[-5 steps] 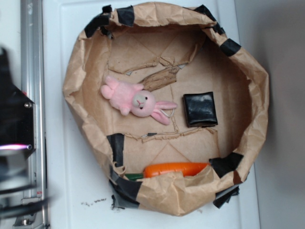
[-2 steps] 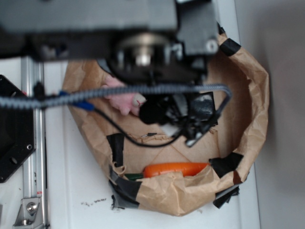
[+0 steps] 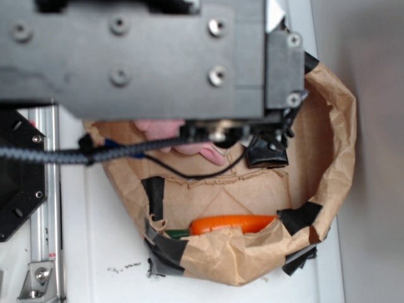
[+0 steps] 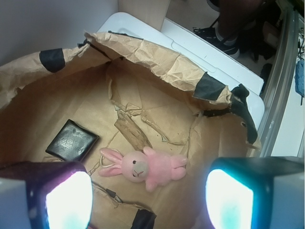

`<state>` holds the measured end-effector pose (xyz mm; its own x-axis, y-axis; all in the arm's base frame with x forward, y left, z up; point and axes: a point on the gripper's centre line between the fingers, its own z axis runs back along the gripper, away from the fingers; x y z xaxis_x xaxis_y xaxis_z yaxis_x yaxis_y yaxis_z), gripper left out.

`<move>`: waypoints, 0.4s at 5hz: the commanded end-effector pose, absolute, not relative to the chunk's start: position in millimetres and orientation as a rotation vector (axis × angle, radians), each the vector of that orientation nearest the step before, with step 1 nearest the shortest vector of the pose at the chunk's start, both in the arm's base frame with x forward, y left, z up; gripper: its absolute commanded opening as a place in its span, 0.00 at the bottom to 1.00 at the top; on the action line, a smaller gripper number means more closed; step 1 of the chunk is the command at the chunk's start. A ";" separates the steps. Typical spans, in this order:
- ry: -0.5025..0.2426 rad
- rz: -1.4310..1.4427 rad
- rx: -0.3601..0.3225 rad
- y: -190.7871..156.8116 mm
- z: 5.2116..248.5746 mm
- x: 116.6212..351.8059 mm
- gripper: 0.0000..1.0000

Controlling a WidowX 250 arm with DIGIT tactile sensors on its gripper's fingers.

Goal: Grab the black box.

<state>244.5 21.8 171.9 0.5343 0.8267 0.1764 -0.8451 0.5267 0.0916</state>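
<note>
Gripper (image 4: 147,200) wide open, nothing held: in the wrist view two glowing finger pads (image 4: 69,200) sit at lower left and lower right of the frame, well apart, bag floor visible between them. One black box (image 4: 72,140), glossy and wrinkled, lies flat on the floor of the paper bag (image 4: 157,62) at left-centre of the wrist frame, just above the left pad and outside the gap between the fingers; no contact visible. One pink plush bunny (image 4: 145,167) lies on its back between the pads, just right of the box, not touching it. One carrot (image 3: 230,224) at lower centre of the exterior view, against the bag's near wall. Several black tape patches (image 4: 51,59) on the bag rim; four or five show in the wrist view. In the exterior view the arm (image 3: 139,57) fills the top half, hiding most of the bunny and the box's upper edge; only the box's lower part shows at centre right. Fingertips are not visible there.
</note>
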 end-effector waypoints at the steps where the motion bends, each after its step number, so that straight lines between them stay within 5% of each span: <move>1: -0.149 1.003 0.162 27.1 181.9 239.4 1.00; 2: -0.221 1.041 0.075 38.1 132.9 234.8 1.00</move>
